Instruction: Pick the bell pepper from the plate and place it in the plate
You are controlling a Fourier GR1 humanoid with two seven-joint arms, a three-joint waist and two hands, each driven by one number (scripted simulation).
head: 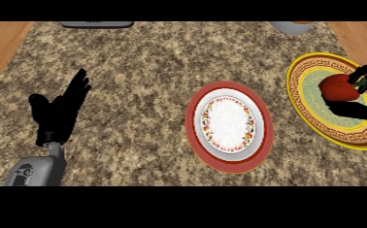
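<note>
My right hand (349,106) is curling its fingers (358,76) around the red bell pepper (338,87) over the yellow plate (305,74), beside the red-rimmed plate (228,163) on the tabletop (143,67). My left hand (58,110) is resting, fingers apart.

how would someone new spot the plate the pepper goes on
On the granite counter lie two plates. The target plate lies mid-counter, left of the yellow plate holding the pepper. It alone has a red rim and a white centre.
</note>
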